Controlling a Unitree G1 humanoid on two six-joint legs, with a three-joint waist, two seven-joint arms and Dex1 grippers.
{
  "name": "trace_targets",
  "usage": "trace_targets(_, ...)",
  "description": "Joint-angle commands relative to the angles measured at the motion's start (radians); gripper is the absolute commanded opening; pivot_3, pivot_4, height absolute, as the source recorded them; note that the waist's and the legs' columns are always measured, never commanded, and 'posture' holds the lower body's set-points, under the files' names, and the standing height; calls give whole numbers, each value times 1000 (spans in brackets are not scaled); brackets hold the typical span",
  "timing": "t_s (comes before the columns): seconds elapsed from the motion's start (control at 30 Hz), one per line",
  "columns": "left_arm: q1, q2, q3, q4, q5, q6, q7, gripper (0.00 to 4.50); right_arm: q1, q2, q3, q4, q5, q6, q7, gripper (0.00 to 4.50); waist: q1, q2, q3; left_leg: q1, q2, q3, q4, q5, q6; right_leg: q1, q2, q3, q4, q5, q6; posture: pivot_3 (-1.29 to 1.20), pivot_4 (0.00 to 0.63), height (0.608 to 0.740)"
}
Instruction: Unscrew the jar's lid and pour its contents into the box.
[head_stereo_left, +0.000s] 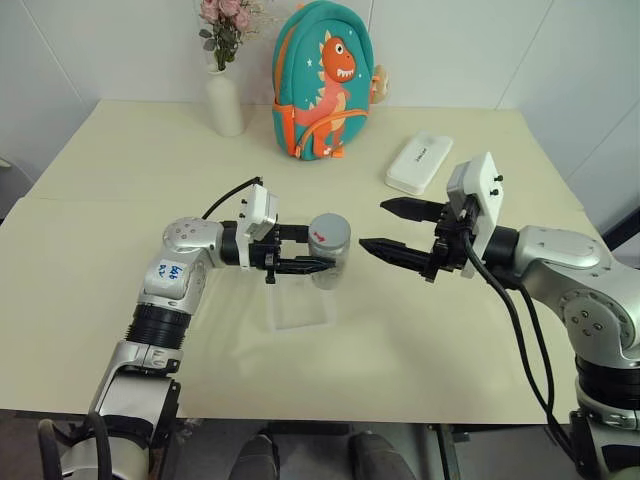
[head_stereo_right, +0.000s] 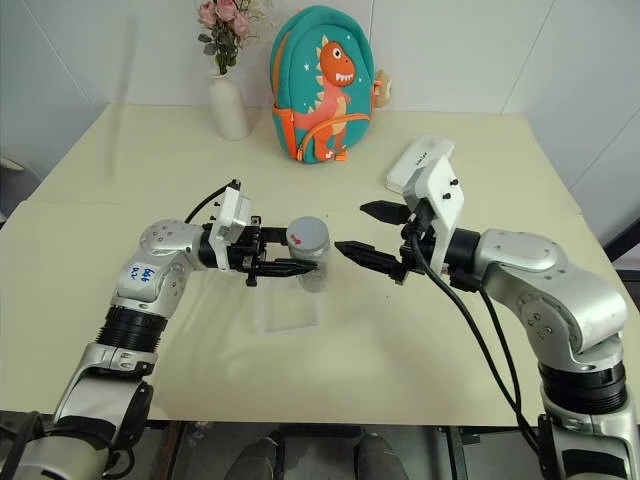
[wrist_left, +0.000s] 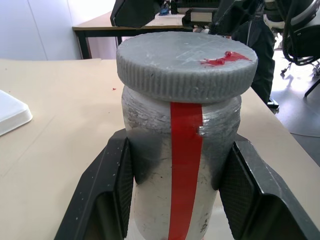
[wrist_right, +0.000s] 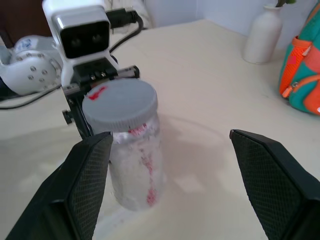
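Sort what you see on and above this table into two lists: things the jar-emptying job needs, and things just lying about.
Needed for the job:
- jar, held by the left gripper
- lid, on the jar
- box, under the jar
- right gripper, open beside the lid

Just lying about:
- backpack
- flower vase
- white case

Lid (wrist_left: 186, 65) matt grey ribbed plastic; jar (wrist_left: 180, 165) cloudy clear plastic; table (head_stereo_left: 120, 200) smooth matt cream.
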Motion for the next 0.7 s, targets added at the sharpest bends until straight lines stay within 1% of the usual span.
trace_targets(0.03,-34,-5,3,-1,-2,-19,-20,1966,-51,40,7,-44,21,-10,-36,3930,-1,0,0,0,0,0,0,0,0,0,0,0,0,0,0,0,150,740)
trace_targets(0.23,-52,-16,-8,14,3,-11,-37,1966,-93,108,64,-16,-19,-33,-54,3930,1,0,0,0,0,0,0,0,0,0,0,0,0,0,0,0,150,740)
trace_targets(0.53,-66,-10,-15,26,11,-5,-49,1966,-102,128,144,0,-72,-62,-27,3930,-1,0,0,0,0,0,0,0,0,0,0,0,0,0,0,0,150,740)
trace_targets(0.7,-66,-8,-18,25,11,4,-53,1966,-103,139,154,13,-91,-75,-26,3930,0,0,0,0,0,0,0,0,0,0,0,0,0,0,0,0,150,740)
